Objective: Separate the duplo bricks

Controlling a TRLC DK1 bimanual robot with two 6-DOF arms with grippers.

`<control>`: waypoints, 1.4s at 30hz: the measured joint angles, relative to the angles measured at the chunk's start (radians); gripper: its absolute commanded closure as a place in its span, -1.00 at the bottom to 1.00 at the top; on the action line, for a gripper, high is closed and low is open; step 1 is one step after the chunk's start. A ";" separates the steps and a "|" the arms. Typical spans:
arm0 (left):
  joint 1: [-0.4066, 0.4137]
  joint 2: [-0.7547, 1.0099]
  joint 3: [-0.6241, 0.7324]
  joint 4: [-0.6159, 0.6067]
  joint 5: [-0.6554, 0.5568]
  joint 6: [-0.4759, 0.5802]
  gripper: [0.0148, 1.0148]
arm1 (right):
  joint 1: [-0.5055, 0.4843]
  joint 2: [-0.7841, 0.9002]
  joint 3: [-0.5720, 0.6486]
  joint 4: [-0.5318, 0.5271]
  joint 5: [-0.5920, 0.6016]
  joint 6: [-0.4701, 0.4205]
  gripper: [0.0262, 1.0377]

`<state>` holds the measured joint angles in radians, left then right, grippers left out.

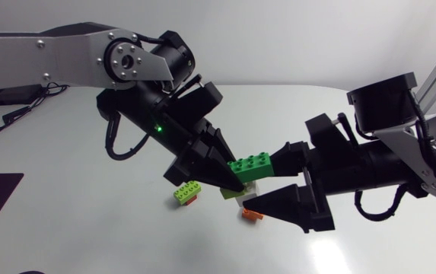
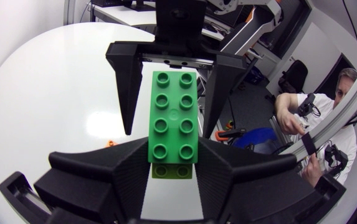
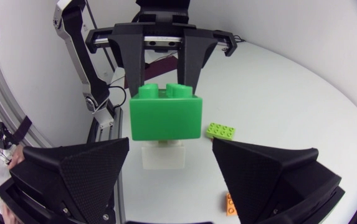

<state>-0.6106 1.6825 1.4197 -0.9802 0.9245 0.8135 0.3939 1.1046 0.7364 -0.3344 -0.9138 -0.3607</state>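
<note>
Your left gripper (image 2: 173, 149) clamps the green brick (image 2: 175, 115); its long axis runs into your right gripper (image 1: 259, 183), fingers (image 2: 123, 81) spread either side.

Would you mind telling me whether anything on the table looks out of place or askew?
The lime brick looks tilted, propped on a red piece; a small orange piece lies loose nearby.

Six duplo bricks (image 1: 249, 165) and two claws (image 1: 237, 183) (image 1: 259, 181).
</note>
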 measured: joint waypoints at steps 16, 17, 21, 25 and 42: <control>0.000 -0.003 0.002 -0.004 0.005 0.000 0.42 | -0.001 0.011 0.001 0.000 -0.055 0.005 0.35; 0.000 -0.003 0.002 -0.005 0.006 0.000 0.42 | -0.001 0.011 0.001 0.000 -0.056 0.005 0.35; 0.000 -0.003 0.002 -0.008 0.007 0.000 0.42 | -0.001 0.011 0.001 0.000 -0.057 0.005 0.41; 0.000 -0.003 0.002 -0.011 0.007 0.000 0.42 | -0.001 0.010 -0.004 0.000 -0.059 0.002 0.43; 0.003 -0.006 0.024 -0.015 0.042 -0.022 0.42 | 0.024 -0.064 -0.078 0.001 0.035 -0.056 0.44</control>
<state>-0.6075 1.6768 1.4441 -0.9955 0.9661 0.7914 0.4175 1.0405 0.6586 -0.3336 -0.8787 -0.4168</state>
